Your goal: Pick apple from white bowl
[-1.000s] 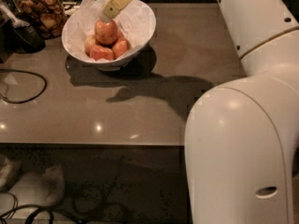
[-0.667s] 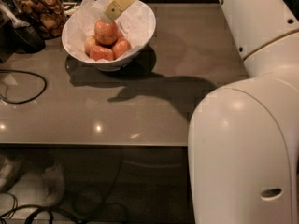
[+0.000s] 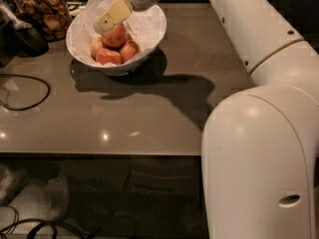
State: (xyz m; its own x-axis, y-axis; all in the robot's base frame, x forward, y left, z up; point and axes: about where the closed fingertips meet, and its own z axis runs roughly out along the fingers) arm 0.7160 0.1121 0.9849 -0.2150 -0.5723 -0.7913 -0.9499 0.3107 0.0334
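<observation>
The white bowl (image 3: 155, 30), lined with crinkled white paper, stands at the back left of the brown table (image 3: 149, 123). The red-orange apple (image 3: 118, 38) sits on top of three paler apples (image 3: 108, 57) inside it. My gripper (image 3: 106, 23), cream-coloured, reaches down into the bowl from the upper right. Its tip lies at the upper left side of the top apple, touching or nearly touching it. The apple's far side is hidden behind the gripper.
A glass jar of brown snacks (image 3: 44, 11) stands just left of the bowl. A dark object (image 3: 22, 39) and a black cable loop (image 3: 30, 91) lie at the left. My white arm (image 3: 259, 143) fills the right side. The table's front edge runs across the middle.
My gripper has moved down and to the left, from just above the top apple to its upper left side. The bowl and apples have not moved.
</observation>
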